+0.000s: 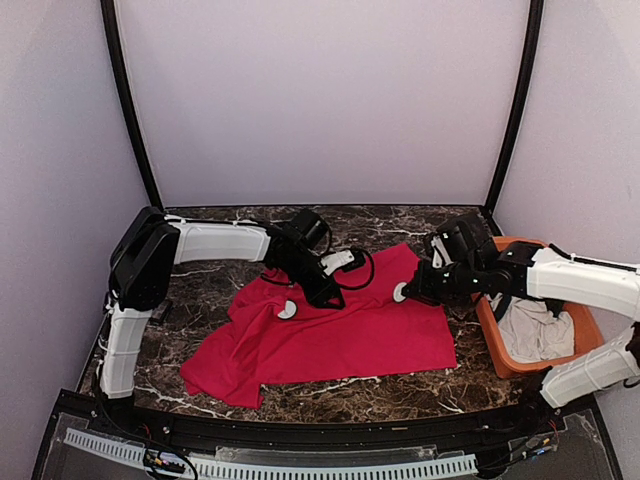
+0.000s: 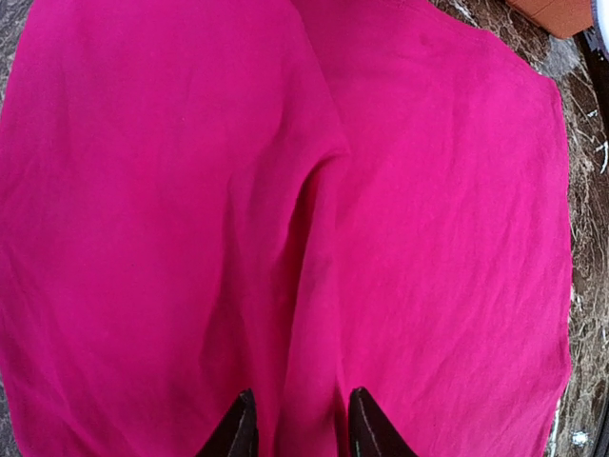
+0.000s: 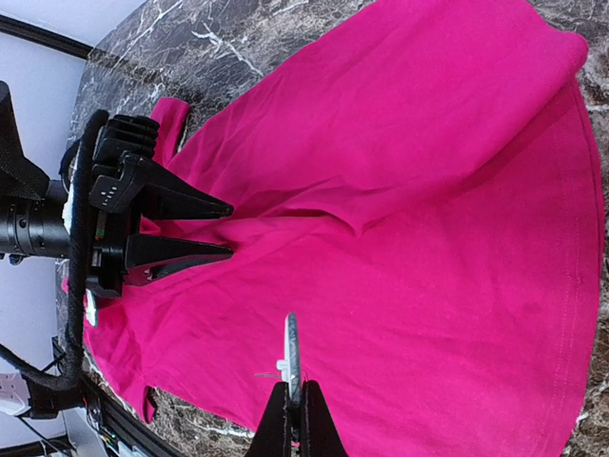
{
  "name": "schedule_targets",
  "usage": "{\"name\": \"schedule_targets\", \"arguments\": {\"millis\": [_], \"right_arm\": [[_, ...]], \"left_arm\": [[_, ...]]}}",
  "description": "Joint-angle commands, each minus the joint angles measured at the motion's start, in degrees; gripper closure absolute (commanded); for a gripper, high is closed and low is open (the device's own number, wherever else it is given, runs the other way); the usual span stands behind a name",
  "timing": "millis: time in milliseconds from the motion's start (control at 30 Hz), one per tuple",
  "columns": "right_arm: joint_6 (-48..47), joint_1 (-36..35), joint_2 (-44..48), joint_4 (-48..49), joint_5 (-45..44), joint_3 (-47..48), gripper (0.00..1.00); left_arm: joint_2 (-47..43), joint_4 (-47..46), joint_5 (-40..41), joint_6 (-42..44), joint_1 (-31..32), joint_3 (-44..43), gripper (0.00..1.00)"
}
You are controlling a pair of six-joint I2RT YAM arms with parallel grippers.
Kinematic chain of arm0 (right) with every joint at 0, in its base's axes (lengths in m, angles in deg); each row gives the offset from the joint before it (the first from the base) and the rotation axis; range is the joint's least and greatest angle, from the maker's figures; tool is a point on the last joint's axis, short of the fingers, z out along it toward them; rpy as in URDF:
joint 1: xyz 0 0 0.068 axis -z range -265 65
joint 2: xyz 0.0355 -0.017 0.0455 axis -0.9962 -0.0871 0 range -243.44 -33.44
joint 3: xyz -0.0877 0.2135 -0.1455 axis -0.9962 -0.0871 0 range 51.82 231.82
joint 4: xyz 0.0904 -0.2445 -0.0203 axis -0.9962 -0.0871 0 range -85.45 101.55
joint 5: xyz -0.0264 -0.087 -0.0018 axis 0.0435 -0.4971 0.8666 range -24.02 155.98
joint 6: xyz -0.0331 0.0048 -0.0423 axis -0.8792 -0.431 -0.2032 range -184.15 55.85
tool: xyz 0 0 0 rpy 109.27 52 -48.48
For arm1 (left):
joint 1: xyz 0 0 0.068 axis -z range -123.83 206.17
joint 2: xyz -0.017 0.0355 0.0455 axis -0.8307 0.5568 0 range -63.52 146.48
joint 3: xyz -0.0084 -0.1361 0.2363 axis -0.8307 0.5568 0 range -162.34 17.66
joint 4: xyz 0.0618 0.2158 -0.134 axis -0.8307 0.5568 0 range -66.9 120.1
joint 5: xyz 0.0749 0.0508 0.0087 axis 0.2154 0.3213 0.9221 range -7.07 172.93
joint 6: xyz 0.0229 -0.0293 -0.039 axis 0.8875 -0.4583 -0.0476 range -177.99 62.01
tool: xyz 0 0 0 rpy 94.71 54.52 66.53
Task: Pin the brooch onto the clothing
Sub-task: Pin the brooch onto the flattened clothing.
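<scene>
The red T-shirt (image 1: 340,330) lies spread and rumpled on the marble table (image 1: 210,270). My left gripper (image 1: 332,296) rests on its upper middle. In the left wrist view its jaws (image 2: 303,394) stand apart with a raised fold of the shirt (image 2: 428,219) between them. My right gripper (image 1: 408,290) hovers over the shirt's right edge, shut on the brooch (image 1: 400,292). In the right wrist view the brooch (image 3: 291,347) is a thin pale disc seen edge-on, its pin pointing left, a little above the shirt (image 3: 428,209). The left gripper (image 3: 228,228) shows there too.
An orange bin (image 1: 490,330) holding a white cloth (image 1: 535,330) stands at the right, close behind my right arm; its corner shows in the left wrist view (image 2: 561,11). White walls enclose the table at the back and sides. A black cable (image 1: 360,275) loops above the shirt.
</scene>
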Motion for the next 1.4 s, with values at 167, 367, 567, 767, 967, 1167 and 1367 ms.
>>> {"name": "schedule_targets", "arguments": {"millis": [167, 367, 567, 767, 967, 1167, 1367], "right_arm": [[1.37, -0.48, -4.26, 2.02, 1.73, 2.31, 1.0], [2.25, -0.93, -10.58, 2.67, 4.93, 4.31, 1.0], [3.58, -0.93, -17.31, 3.18, 8.68, 7.46, 1.0], [5.85, -0.22, -21.89, 6.32, 12.45, 8.69, 1.0], [7.31, 0.54, -25.56, 8.29, 17.28, 10.11, 1.0], [9.19, 1.6, -26.72, 10.12, 20.59, 10.52, 1.0], [11.04, 2.04, -25.19, 10.51, 21.76, 10.02, 1.0]], "left_arm": [[0.37, 0.98, -2.54, -0.45, 0.05, -1.29, 0.92], [0.25, -0.05, -3.97, -1.37, 0.06, -1.38, 0.99], [-1.0, 0.82, -4.84, -1.17, 0.04, -0.4, 0.99], [-6.04, -3.81, -5.21, -2.91, 0.05, 5.67, 0.99], [-9.38, -7.38, -5.66, -2.4, 0.05, 10.77, 0.99], [-10.67, -7.97, -5.91, -1.31, 0.14, 12.07, 0.99], [-10.61, -6.69, -2.85, 0.22, 0.72, 12.41, 0.99]]}}
